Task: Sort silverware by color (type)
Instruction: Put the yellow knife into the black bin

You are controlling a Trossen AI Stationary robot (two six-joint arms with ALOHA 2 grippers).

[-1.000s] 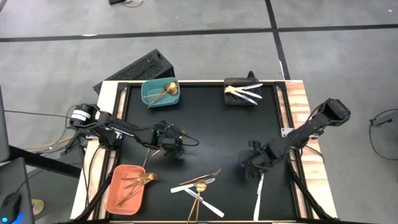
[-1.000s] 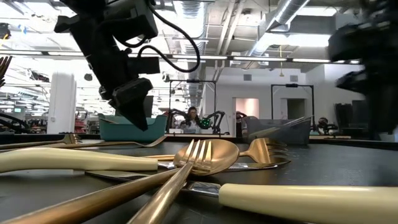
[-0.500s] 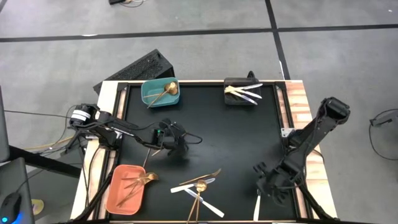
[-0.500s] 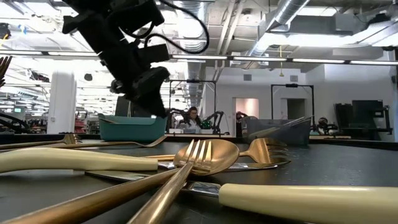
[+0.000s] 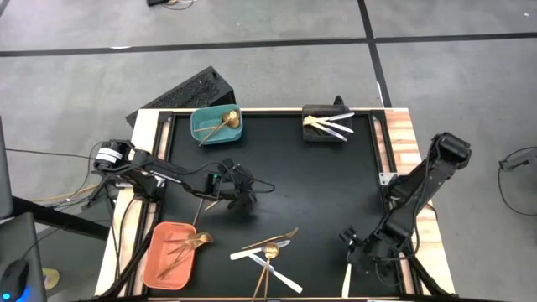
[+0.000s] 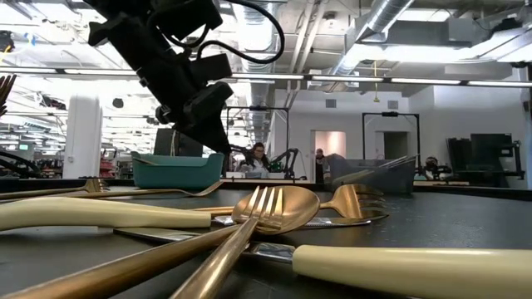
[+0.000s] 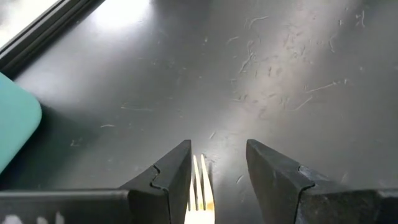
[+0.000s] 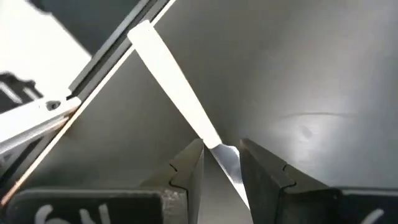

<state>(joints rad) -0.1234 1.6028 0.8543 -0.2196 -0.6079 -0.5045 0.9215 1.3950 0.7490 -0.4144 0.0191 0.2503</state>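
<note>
My left gripper (image 7: 217,171) straddles one gold fork (image 7: 200,196); my right gripper (image 8: 221,163) straddles one white-handled knife (image 8: 171,84), grip uncertain.

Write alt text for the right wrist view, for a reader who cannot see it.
The right gripper straddles a white-handled knife lying on the black table, its two dark fingers either side of where the handle meets the pale blade. The handle points away towards the table's raised edge.
</note>
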